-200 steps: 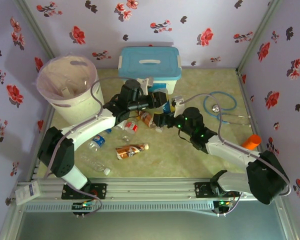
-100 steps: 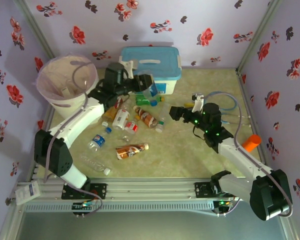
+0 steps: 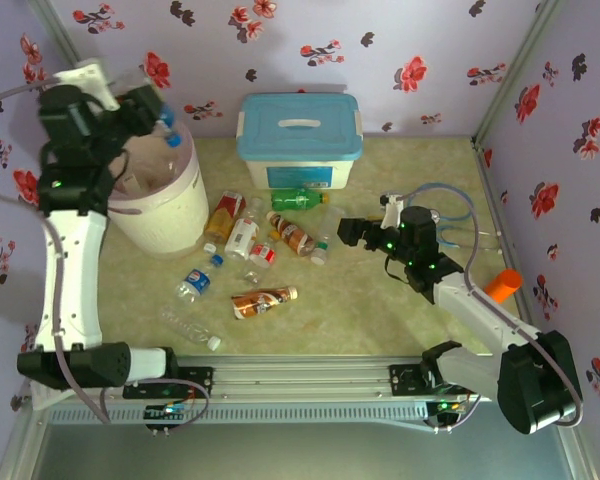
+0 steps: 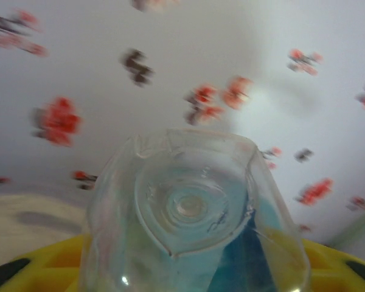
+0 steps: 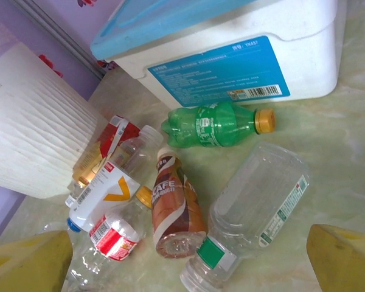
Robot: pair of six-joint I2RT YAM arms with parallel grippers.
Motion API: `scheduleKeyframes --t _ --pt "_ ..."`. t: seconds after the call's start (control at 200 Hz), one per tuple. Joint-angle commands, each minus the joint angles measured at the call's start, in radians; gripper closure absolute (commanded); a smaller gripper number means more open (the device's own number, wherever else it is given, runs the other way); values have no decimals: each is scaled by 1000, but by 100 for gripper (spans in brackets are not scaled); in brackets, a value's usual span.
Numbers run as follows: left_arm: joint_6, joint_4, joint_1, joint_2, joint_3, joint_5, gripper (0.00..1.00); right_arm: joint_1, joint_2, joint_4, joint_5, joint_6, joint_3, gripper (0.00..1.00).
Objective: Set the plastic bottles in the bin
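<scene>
Bottle (image 4: 191, 207) in left pincer (image 3: 152, 108), now up over bin (image 3: 180, 205).

**Mostly Plastic, Mostly Glossy**

At ten o'clock in the top view, the bin (image 3: 172, 210) is white plastic with a finely ribbed wall, satin rather than shiny. Its liner bag (image 3: 130, 150) is thin, crinkled, translucent film. The clear bottle (image 4: 191, 207) is smooth, glassy plastic with a moulded base.

At twelve o'clock, the box (image 5: 304, 55) is glossy white plastic under a smooth blue lid (image 3: 300, 120). The green bottle (image 5: 207, 125) and the coffee bottle (image 5: 173, 207), in its shiny printed sleeve, catch the light. The table (image 5: 347, 140) looks smooth and marbled, with a faint sheen.

The right gripper (image 5: 185, 267) has fingers (image 5: 344, 258) of matt yellow plastic. At six o'clock, the rail (image 3: 300, 378) is brushed metal. The walls (image 3: 400, 30) look matt.
</scene>
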State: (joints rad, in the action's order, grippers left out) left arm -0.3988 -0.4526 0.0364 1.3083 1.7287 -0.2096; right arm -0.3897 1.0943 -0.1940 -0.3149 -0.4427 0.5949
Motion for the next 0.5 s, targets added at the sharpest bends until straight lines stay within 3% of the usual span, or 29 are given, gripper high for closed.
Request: scheduleKeyframes --t 0.0,0.29,0.495 --pt "91 -140 92 11 12 35 100 6 3 75 36 -1 45 1" --pt "243 -340 164 215 119 28 100 7 7 175 108 -26 75 2" --pt "255 -430 155 349 199 -89 100 9 11 177 103 -16 66 2"
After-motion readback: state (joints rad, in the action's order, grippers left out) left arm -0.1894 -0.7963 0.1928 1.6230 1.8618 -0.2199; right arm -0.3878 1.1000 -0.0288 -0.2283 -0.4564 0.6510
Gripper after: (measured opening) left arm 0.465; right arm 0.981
